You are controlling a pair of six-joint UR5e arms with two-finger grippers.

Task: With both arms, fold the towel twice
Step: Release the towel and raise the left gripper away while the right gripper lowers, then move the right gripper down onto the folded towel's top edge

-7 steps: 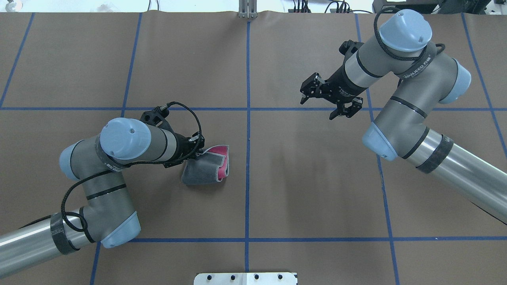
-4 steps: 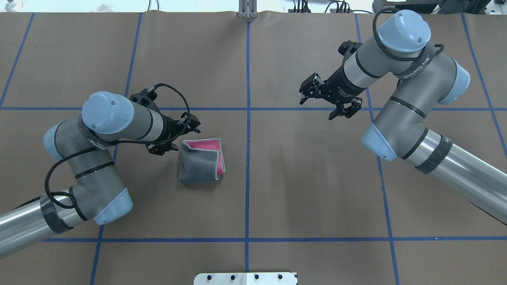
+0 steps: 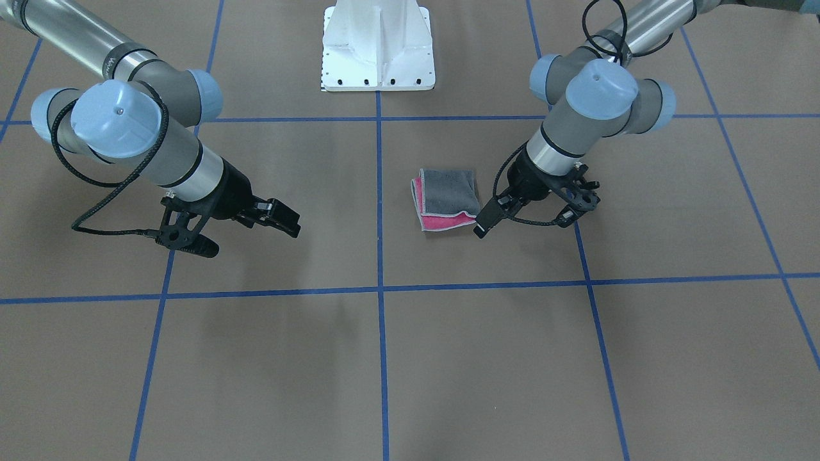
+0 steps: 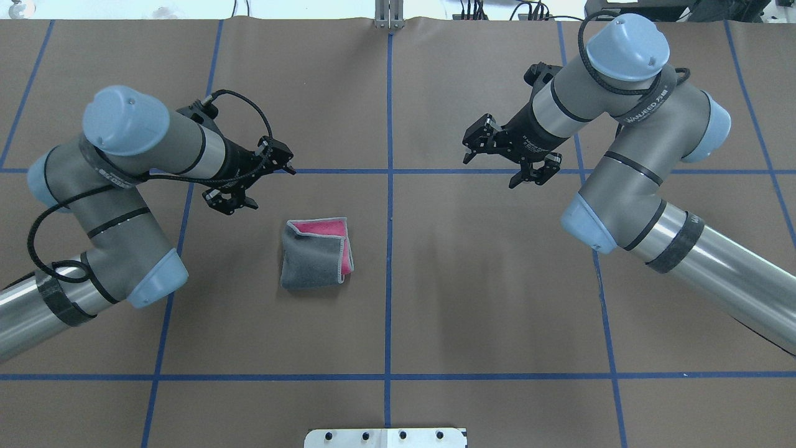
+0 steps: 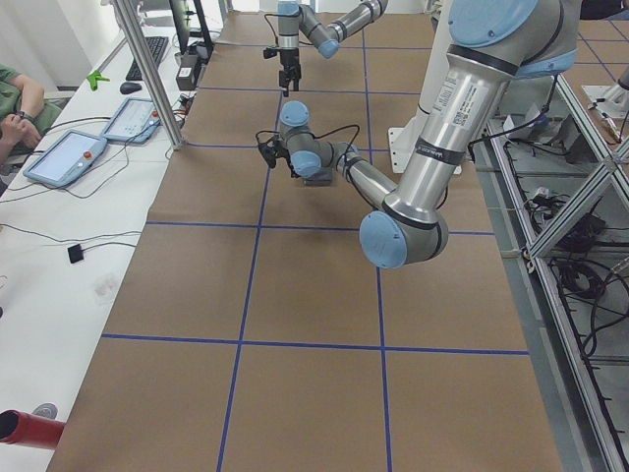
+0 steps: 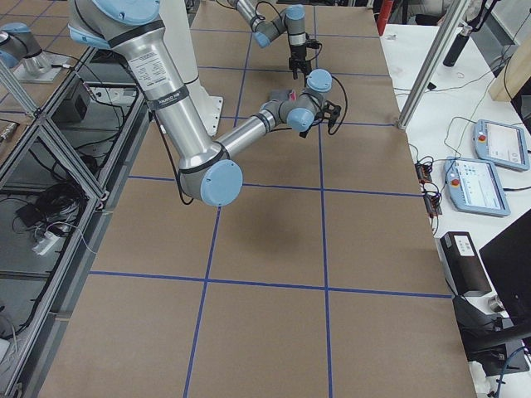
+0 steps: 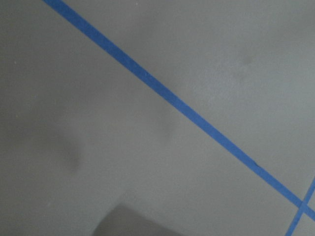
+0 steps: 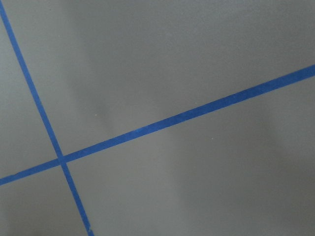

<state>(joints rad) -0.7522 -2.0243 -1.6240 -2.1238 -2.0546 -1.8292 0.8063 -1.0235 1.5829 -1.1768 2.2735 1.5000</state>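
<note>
Towel [image 4: 314, 256] folded (grey up), left gripper [image 4: 272, 186], right gripper [image 4: 489, 172], jaws apart

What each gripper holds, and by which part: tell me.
Nothing is held. The black two-finger left gripper and right gripper are both open and empty; the folded pink-and-grey terry towel lies free.

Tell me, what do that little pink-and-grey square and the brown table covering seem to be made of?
The towel looks like soft terry or microfibre cloth: matte, fuzzy, with light stitched edging. The table covering looks like matte brown paper or thin sheet, slightly wavy at its far edge; which, I can't tell.
</note>
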